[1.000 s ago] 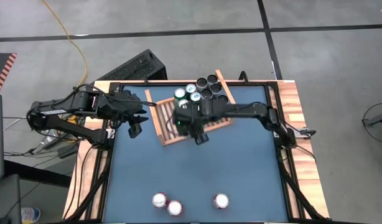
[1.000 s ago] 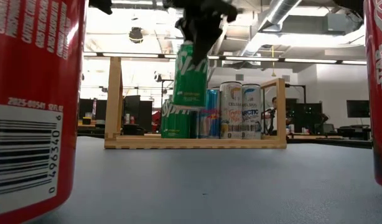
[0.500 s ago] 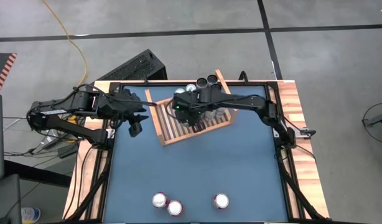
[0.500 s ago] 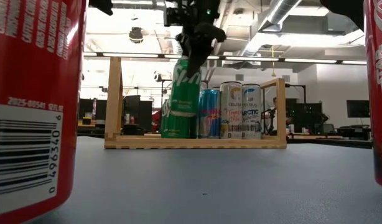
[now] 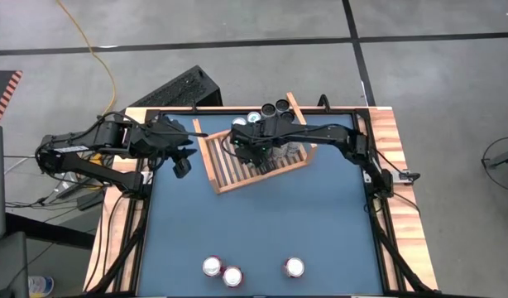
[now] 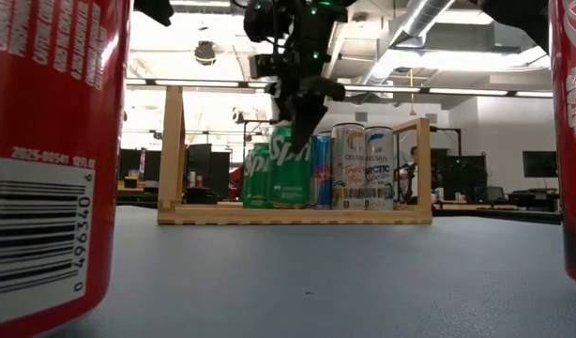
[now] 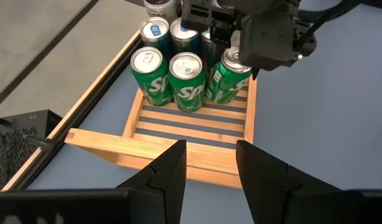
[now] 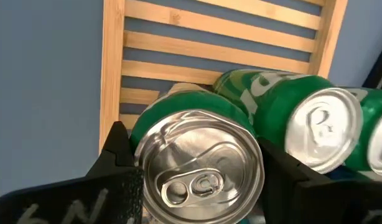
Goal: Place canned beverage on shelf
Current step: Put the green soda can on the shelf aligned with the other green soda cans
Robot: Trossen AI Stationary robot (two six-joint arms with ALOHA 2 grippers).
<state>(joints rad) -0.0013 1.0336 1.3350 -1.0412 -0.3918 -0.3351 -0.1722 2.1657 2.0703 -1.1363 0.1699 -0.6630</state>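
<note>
Light-brown wooden shelf lying angled on the blue desk, slatted base bare toward the near side, raised boards closing the ends. Cans packed at the far end: two green cans side by side, blue ones behind. Third green can pinched at the top between the right end effector fingers, set just beside the other two green ones, base at or on the slats, exact contact hard to tell. Left end effector off the shelf's left edge, above the desk, fingers spread and holding nothing, well clear of the cans. Wide open blue surface between shelf and near edge, where three red cans stand in a loose group. Wooden border around the desk; grey floor, a yellow cable and a black case beyond. Ceiling lights and office space behind in the low view.
</note>
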